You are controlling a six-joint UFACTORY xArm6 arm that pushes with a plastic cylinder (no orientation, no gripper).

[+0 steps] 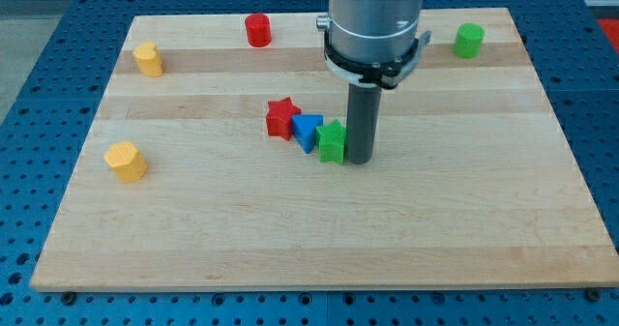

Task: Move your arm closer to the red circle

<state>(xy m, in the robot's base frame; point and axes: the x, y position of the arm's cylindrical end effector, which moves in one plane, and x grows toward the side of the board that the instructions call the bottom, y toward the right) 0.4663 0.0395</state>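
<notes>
The red circle (pixel 257 29), a short red cylinder, stands near the view's top, left of centre, on the wooden board (pixel 464 220). My tip (pixel 359 160) rests on the board near the middle, well below and to the right of the red circle. It touches the right side of a green star block (pixel 332 140). A blue block (pixel 308 131) and a red star (pixel 282 117) lie in a row up and left from the green star.
A yellow block (pixel 148 59) sits at the upper left and another yellow block (pixel 126 161) at the left. A green cylinder (pixel 469 40) stands at the upper right. The arm's grey body (pixel 375 21) hangs over the top centre.
</notes>
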